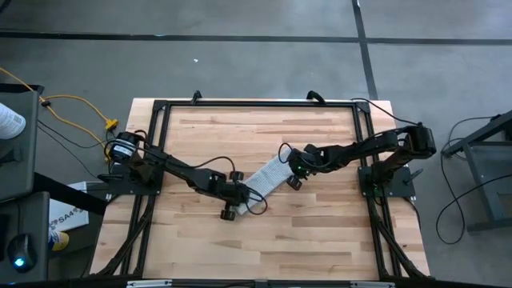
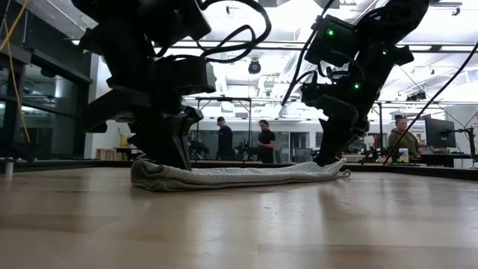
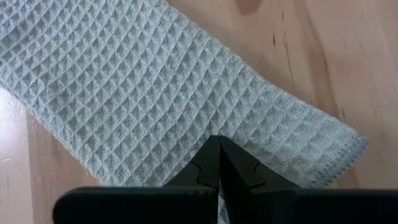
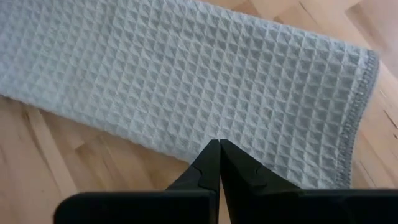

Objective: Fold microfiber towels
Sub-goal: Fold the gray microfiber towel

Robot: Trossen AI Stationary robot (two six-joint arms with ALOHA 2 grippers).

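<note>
Now my left gripper (image 1: pixel 242 194) is down at the left end of the microfiber towel (image 1: pixel 267 178), its fingers closed together with their tips on the cloth. The grey waffle-textured towel lies as a narrow folded strip, diagonal near the middle of the wooden table (image 1: pixel 320 232). My right gripper (image 1: pixel 293 170), also closed, presses on its right end.

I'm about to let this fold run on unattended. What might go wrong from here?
Both claws are shut and press on the towel, the left claw at one end, the right claw at the other.
1. Each only presses down close to an edge, so the cloth might slip free.
2. The towel lies diagonally across the table, so the next fold may land skewed.
</note>
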